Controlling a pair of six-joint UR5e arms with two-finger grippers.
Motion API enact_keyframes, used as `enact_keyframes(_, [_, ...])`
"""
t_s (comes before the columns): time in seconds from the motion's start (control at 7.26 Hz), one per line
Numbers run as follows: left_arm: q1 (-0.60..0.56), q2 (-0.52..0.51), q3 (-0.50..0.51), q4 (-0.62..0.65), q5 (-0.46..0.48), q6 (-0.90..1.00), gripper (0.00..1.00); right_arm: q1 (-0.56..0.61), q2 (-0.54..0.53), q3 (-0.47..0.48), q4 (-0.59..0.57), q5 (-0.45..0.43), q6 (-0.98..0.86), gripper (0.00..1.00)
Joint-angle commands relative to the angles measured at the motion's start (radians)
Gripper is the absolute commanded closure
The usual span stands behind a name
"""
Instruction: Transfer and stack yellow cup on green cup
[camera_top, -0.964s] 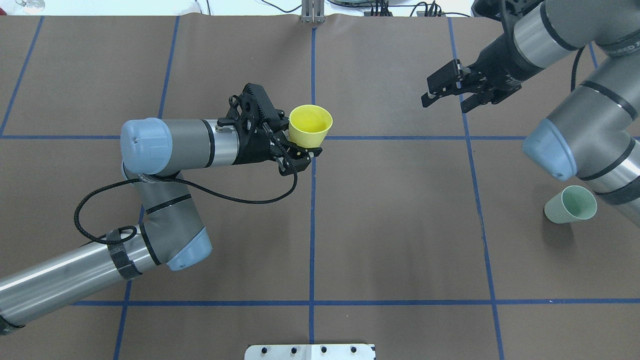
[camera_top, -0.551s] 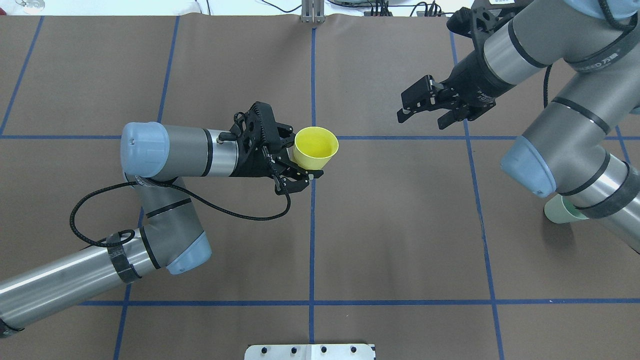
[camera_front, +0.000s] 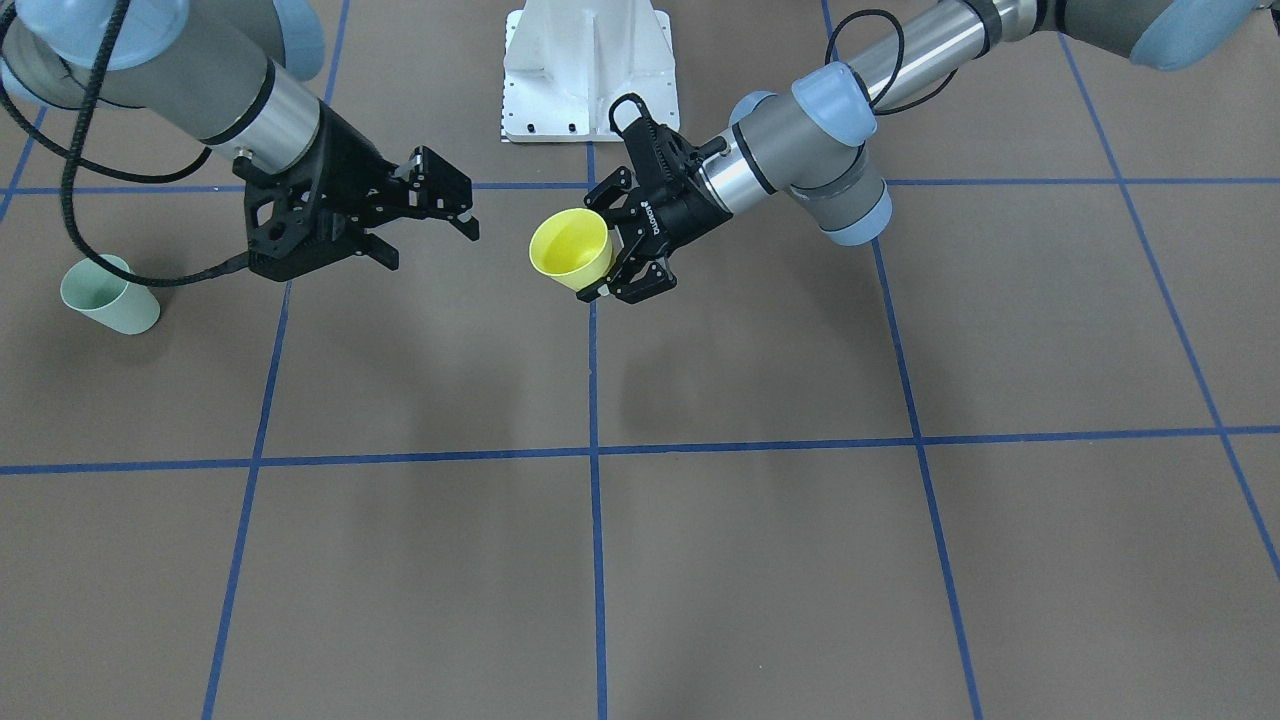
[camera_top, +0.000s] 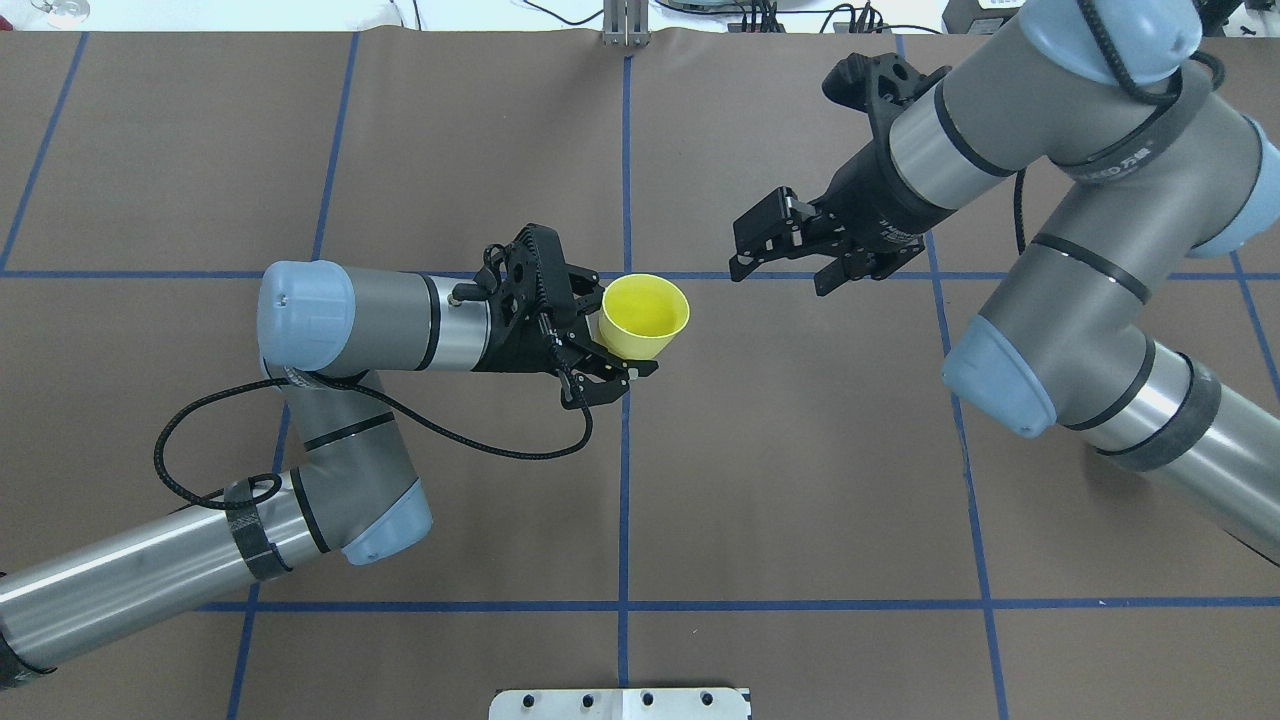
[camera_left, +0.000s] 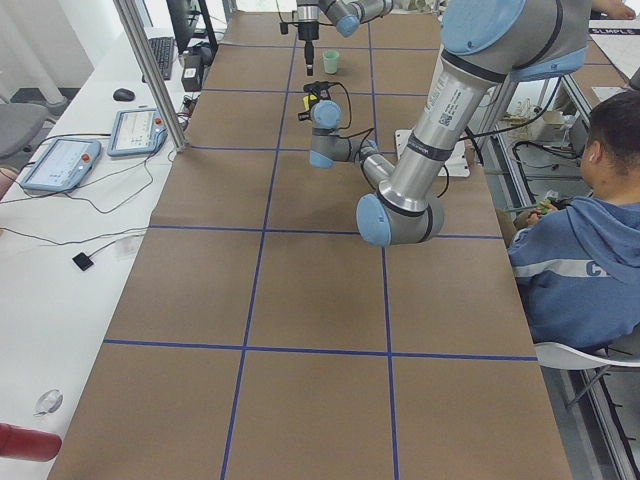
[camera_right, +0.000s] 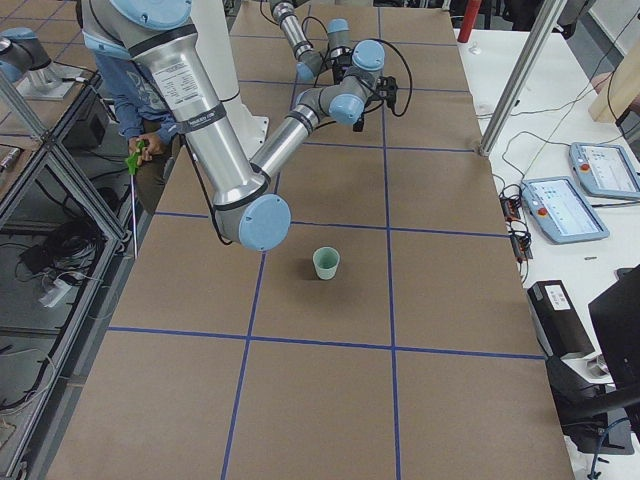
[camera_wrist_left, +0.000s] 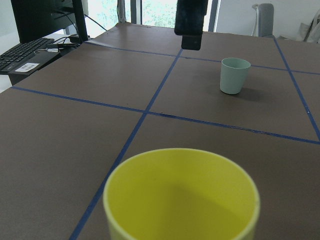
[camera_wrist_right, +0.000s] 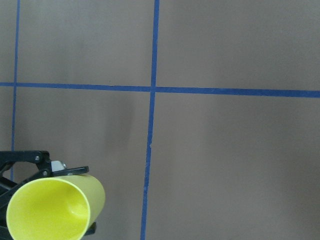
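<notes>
My left gripper (camera_top: 622, 342) is shut on the yellow cup (camera_top: 646, 314) and holds it above the table's centre, mouth tilted up. The front view shows the cup (camera_front: 571, 249) in that gripper (camera_front: 622, 268). The cup also fills the bottom of the left wrist view (camera_wrist_left: 181, 199) and shows in the right wrist view (camera_wrist_right: 52, 210). My right gripper (camera_top: 786, 270) is open and empty, a short way right of the cup, pointing at it; it also shows in the front view (camera_front: 428, 238). The green cup (camera_front: 108, 294) stands upright on the table on my right side; my right arm hides it in the overhead view.
A white mounting plate (camera_top: 620, 703) sits at the table's near edge. Blue tape lines (camera_top: 625, 480) grid the brown table. An operator (camera_left: 580, 260) sits beside the table. Tablets (camera_right: 560, 208) lie on a side bench.
My left gripper has carried the yellow cup a little right and nearer. My right arm has swung in toward the centre and now covers the green cup in the overhead view.
</notes>
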Motion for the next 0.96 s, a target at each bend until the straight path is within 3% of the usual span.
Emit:
enact_keyframes(0.0, [0.007, -0.001, -0.001, -0.002, 0.001, -0.001, 1.0, -0.08, 0.042, -0.009, -0.001, -0.084, 0.038, 0.0])
enact_keyframes(0.41, [0.007, -0.003, -0.01, -0.005, 0.001, -0.001, 1.0, -0.087, 0.043, -0.023, -0.01, -0.083, 0.048, 0.0])
enact_keyframes(0.83, [0.013, -0.004, -0.015, -0.019, 0.001, -0.001, 1.0, -0.095, 0.045, -0.03, -0.004, -0.08, 0.117, 0.1])
